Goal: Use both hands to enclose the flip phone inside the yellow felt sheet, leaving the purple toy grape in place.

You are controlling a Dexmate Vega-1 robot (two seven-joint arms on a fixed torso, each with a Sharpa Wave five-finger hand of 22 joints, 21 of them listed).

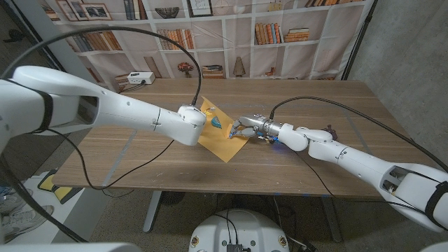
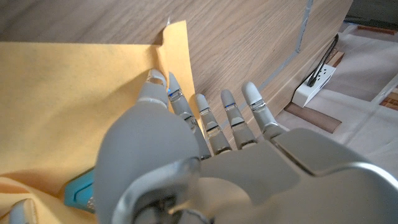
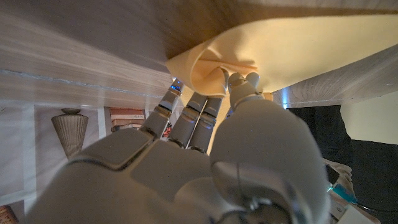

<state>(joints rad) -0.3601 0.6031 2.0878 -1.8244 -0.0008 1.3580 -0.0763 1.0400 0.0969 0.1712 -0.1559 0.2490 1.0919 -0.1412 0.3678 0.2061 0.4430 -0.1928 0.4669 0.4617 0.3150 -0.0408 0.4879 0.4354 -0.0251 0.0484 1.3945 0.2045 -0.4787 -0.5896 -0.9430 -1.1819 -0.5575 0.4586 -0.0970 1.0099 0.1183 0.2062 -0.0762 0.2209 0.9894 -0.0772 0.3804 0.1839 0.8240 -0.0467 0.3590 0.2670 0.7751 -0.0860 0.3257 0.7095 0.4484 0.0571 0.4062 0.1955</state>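
Note:
The yellow felt sheet (image 1: 225,142) lies on the table's middle, and the teal flip phone (image 1: 218,123) rests on its far part. My left hand (image 1: 192,125) is over the sheet's left side with fingers (image 2: 205,121) stretched out along the sheet's (image 2: 68,106) edge, the phone (image 2: 79,188) just beside the palm. My right hand (image 1: 249,127) pinches the sheet's right corner, and the felt (image 3: 214,65) is bunched into a raised fold between thumb and fingers (image 3: 242,84). A dark purple toy grape (image 1: 330,131) sits behind my right forearm.
A white power strip (image 1: 140,78) lies at the table's far left edge, also seen off the table's side as the white power strip (image 2: 316,82). Bookshelves stand behind the table. Black cables hang over both arms.

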